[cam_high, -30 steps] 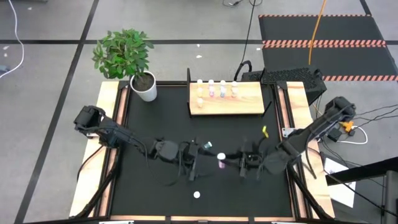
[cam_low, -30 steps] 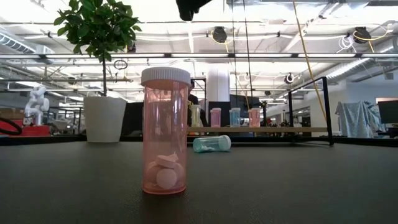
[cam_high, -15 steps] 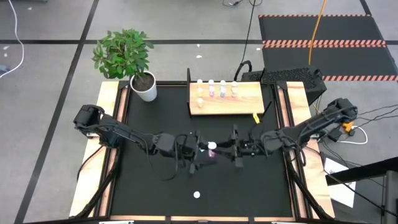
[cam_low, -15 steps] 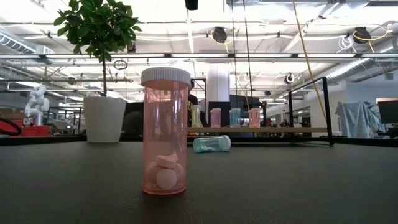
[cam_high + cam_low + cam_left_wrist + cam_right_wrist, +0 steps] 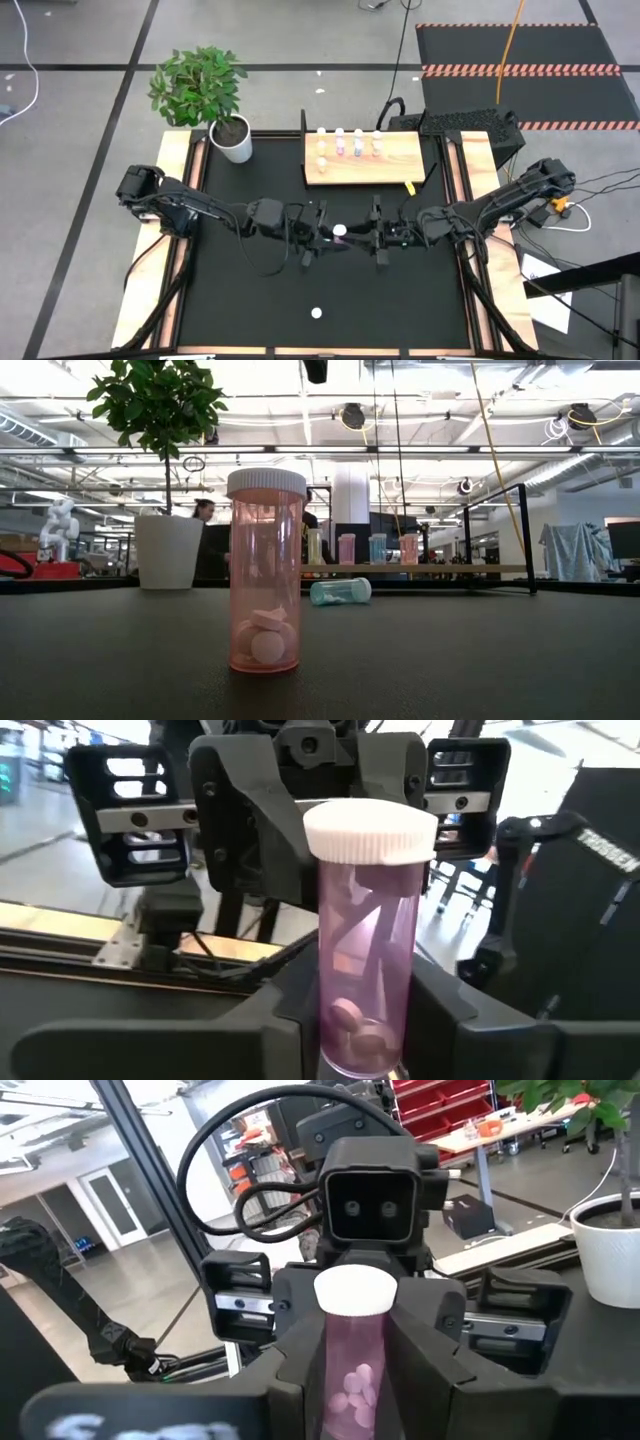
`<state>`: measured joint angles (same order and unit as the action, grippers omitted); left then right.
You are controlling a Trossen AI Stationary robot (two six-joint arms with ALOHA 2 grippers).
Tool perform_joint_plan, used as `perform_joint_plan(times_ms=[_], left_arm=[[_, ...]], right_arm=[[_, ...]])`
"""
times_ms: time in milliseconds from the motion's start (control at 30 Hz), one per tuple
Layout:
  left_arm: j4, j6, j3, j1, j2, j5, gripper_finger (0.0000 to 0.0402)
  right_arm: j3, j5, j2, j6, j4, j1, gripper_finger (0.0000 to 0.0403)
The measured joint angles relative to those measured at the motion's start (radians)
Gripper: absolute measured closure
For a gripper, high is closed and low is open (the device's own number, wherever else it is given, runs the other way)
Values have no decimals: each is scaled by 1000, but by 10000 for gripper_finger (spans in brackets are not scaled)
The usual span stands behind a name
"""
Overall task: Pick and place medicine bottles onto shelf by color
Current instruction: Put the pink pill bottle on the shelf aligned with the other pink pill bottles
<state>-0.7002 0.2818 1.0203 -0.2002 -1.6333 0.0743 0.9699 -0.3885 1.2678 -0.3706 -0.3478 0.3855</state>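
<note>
High view: both arms meet mid-table. Left gripper [image 5: 318,238] and right gripper [image 5: 372,236] face each other with a purple bottle [image 5: 340,232] between them, looks like a handover. Shelf [image 5: 365,158] sits at 12 o'clock from the meeting point, with a row of bottles along its far edge. Another white-capped bottle [image 5: 316,313] stands alone at 6 o'clock, near the front edge. Plant pot [image 5: 235,140] at roughly 10 o'clock.

Low view: pink bottle [image 5: 266,570] upright close up, pills inside. A teal bottle [image 5: 340,592] lies on its side further back, in front of the shelf [image 5: 415,568]. Just a dark gripper tip in this shot, at the top edge.

Left wrist view: purple bottle [image 5: 370,935] upright between the left fingers; whether they've clamped on it, can't tell.

Right wrist view: right fingers [image 5: 430,1365] narrow and hugging the purple bottle [image 5: 352,1360] on both sides, so right is holding it.

Step, my read: mid-air transfer between arms. Next needs one firm grip confirmed before the other lets go, then carry to the shelf's purple spot.
</note>
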Motion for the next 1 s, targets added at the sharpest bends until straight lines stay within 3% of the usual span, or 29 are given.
perform_joint_plan(times_ms=[133, 300, 733, 867, 1000], left_arm=[[7, 39, 0, 13, 0, 39, 313], [19, 35, 0, 22, 0, 42, 294], [84, 12, 0, 32, 0, 41, 310], [100, 8, 0, 33, 0, 39, 305], [107, 1, 0, 37, 0, 37, 304]], right_arm=[[0, -1, 0, -4, 0, 0, 319], [0, -1, 0, -9, 24, 0, 313], [0, -55, -131, -75, 236, 3, 236], [1, -47, -186, -32, 184, -7, 241], [1, 50, -170, -50, 195, -42, 266]])
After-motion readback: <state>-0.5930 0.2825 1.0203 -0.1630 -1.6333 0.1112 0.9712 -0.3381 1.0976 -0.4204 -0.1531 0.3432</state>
